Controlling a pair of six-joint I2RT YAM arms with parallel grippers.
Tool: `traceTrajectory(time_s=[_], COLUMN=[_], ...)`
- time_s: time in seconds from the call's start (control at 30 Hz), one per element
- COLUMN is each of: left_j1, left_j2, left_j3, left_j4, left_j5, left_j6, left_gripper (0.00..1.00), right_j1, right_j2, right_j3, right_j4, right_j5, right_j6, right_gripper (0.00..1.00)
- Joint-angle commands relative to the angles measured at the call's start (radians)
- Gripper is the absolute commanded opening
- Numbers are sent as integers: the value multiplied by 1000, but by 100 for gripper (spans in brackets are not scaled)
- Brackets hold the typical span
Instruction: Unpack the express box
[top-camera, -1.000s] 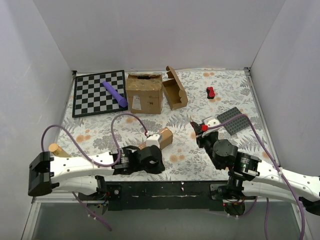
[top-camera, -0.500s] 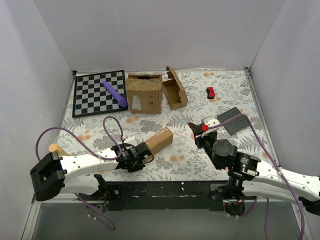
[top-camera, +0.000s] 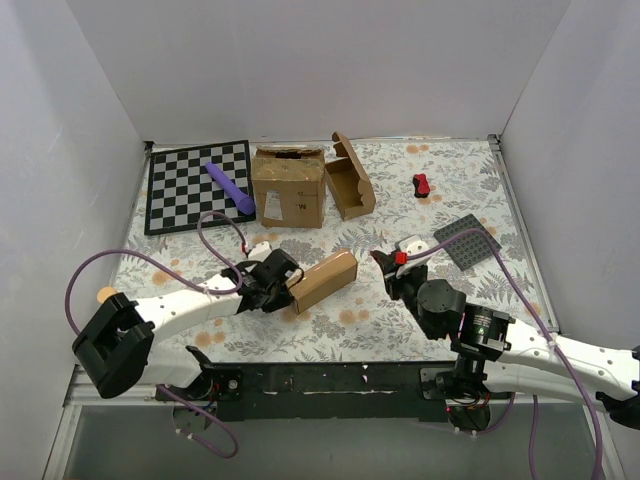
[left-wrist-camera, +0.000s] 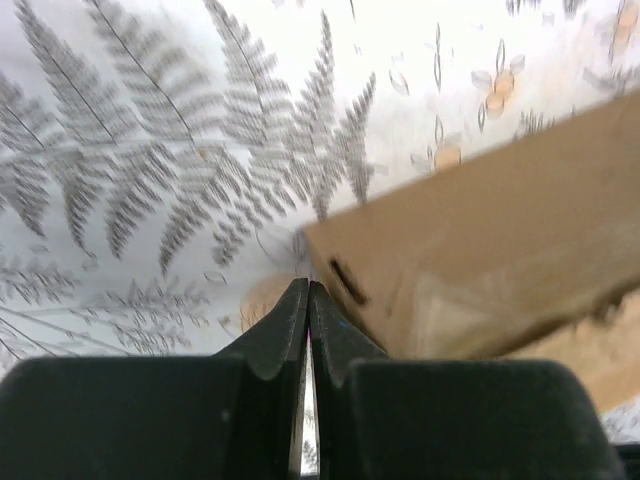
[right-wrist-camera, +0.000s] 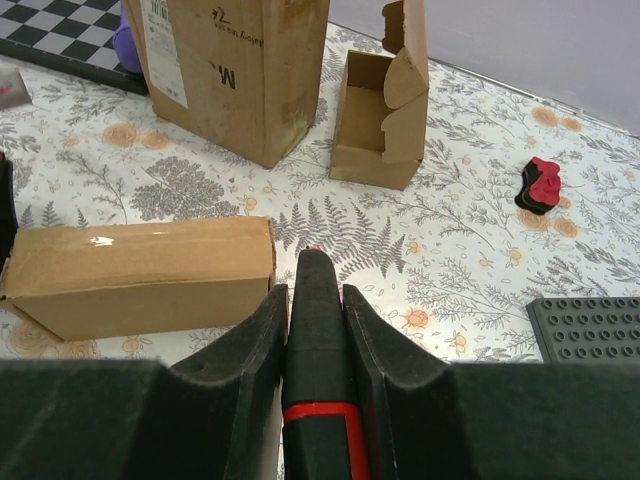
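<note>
The express box (top-camera: 322, 281) lies flat on the bench (top-camera: 450, 160), in the lower middle of the top view, between my two grippers. Its lid is shut, so unpacking has not begun. I judge the step in hand to be getting it open.

My left gripper (left-wrist-camera: 308, 295) is fully closed with the fingertips pressed together and nothing between them. In the left wrist view the tips sit right at the box's lower-left corner. I cannot tell whether they touch the cardboard or stand just beside it. It looks to me like a nudging or bracing contact, not a grasp.

My right gripper (right-wrist-camera: 315, 290) is clamped on a black tool (right-wrist-camera: 315, 340) with a red band. The tool's tip points up the frame, just past the right end of the box, and does not touch it. In the top view this gripper (top-camera: 385, 262) sits just right of the box.

A glossy patch on the box's top face, seen in the right wrist view, may be tape. If so, the next move calls for bringing the tool tip to the lid seam while the left gripper stops the box from sliding. The box looks light, so it would likely skid or turn under a sideways push.

The larger carton (top-camera: 288, 187) and the open mailer (top-camera: 350, 180) stand well apart, higher in the frame.
</note>
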Motion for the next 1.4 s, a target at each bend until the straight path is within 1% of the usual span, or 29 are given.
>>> traceTrajectory(time_s=[0.0,0.13,0.2,0.3,0.33,0.37,0.43,0.47,0.5,0.53,0.63,0.67,0.7,0.77,0.93,1.1,1.17,1.37], left_j1=[124,210,247,253,253,253,251,247,241,232,196,193,189,164,112,110,110,110], left_j2=[5,40,54,13,4,-4,-31,-47,-67,-120,-196,-228,-234,-249,-254,-242,-242,-191], left_j3=[30,53,85,99,97,91,58,41,19,-17,-64,-90,-97,-117,-148,-179,-185,-176], left_j4=[77,100,65,24,9,-4,-42,-48,-51,-50,-48,-44,-39,-39,-13,28,41,113], left_j5=[18,11,-22,-41,-33,-24,25,43,57,67,103,138,154,183,203,228,243,254], left_j6=[97,157,157,147,137,121,96,70,58,45,15,15,13,5,1,2,7,16], left_gripper=[0,0,0,0,0,0,0,0,0,0,0,0,0,0,0,0,0,0], right_j1=[-2,-17,-40,-146,-221,-261,-321,-329,-335,-341,-343,-344,-343,-343,-343,-343,-340,-291], right_j2=[17,40,63,123,141,163,230,253,302,325,405,427,466,491,552,618,622,573], right_j3=[-14,-30,-33,-27,-18,-15,-7,-4,2,7,15,18,36,48,74,108,116,90], right_j4=[66,90,103,112,112,124,158,203,219,234,322,348,348,371,428,434,410,360], right_j5=[0,23,33,-27,-53,-116,-164,-170,-176,-194,-251,-260,-262,-265,-297,-351,-392,-403], right_j6=[27,34,53,100,122,139,146,139,118,110,67,58,54,44,10,1,14,48], right_gripper=[1,1,1,1,1,1,1,1,1,1,1,1,1,1,1,1,1,1])
